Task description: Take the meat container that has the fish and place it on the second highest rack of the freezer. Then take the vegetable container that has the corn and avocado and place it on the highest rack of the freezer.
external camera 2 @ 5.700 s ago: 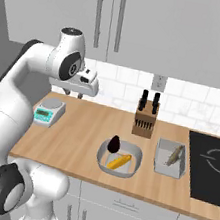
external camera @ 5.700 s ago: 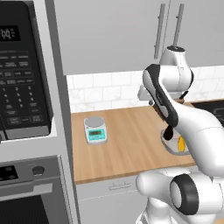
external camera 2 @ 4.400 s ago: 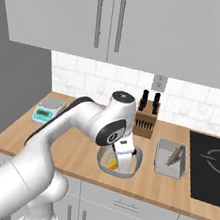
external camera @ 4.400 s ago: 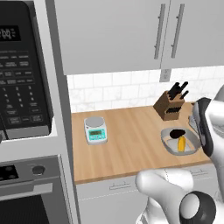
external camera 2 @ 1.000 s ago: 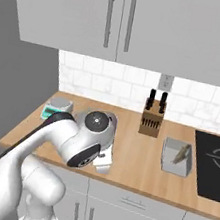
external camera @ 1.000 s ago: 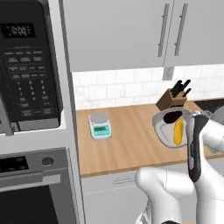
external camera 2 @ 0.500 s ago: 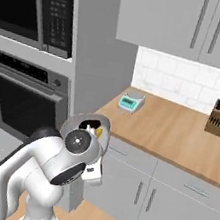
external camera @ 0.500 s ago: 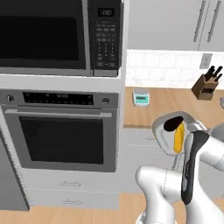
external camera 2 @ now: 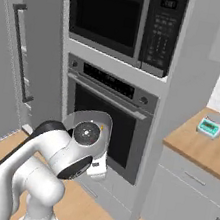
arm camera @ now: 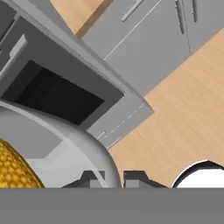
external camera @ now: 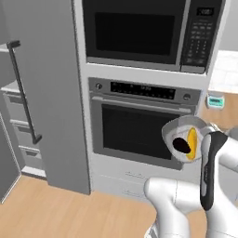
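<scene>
Standing open at 9 o'clock in the left base view, the freezer (external camera: 18,135) is showing me shelves and drawers. I'm carrying the vegetable container (external camera: 186,137) tipped at 3 o'clock, and the corn (external camera: 191,138) and avocado (external camera: 181,145) are riding inside. The hand view is giving me what the others aren't: the gripper (arm camera: 114,178) pinching the tub's rim, corn at 8 o'clock.

Tub: rounded grey thick-rimmed vegetable container (external camera: 179,128)
Cob: bright yellow-orange pebbled corn (external camera: 191,138)
Fruit: dark brown-black round avocado (external camera: 180,145), left of cob
Cabinet: tall plain grey freezer (external camera: 35,93), dark bar handle
</scene>
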Controlling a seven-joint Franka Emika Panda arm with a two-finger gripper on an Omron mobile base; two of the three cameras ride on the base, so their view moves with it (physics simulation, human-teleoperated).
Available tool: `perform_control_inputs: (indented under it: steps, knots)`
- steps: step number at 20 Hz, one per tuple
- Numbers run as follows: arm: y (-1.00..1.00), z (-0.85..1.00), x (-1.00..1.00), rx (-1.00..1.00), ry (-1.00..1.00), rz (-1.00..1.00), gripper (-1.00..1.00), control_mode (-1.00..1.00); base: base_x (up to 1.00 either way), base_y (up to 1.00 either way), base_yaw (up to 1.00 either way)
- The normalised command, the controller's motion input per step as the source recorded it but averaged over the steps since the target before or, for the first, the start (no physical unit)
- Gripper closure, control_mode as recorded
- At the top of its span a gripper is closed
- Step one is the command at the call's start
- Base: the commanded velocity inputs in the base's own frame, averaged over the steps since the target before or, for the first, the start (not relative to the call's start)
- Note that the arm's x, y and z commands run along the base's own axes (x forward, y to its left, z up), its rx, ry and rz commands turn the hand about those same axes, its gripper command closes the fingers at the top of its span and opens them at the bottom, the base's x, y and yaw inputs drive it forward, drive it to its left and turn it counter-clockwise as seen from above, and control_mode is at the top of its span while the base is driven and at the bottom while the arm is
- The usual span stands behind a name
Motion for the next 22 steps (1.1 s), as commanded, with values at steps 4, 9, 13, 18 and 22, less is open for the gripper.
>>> perform_control_inputs:
  steps: [4, 9, 13, 18, 22]
  knots:
    - [0.0, 0.0, 0.0, 0.0, 0.0, 0.0, 1.0, 1.0, 0.96, 1.0, 0.08]
    - [0.0, 0.0, 0.0, 0.0, 0.0, 0.0, 1.0, 1.0, 0.71, 1.0, 0.0]
    - [0.0, 0.0, 0.0, 0.0, 0.0, 0.0, 1.0, 1.0, 0.47, 1.0, 0.0]
    - [0.0, 0.0, 0.0, 0.0, 0.0, 0.0, 1.0, 1.0, 0.73, 1.0, -0.05]
    - [0.0, 0.0, 0.0, 0.0, 0.0, 0.0, 1.0, 1.0, 0.54, 1.0, -0.17]
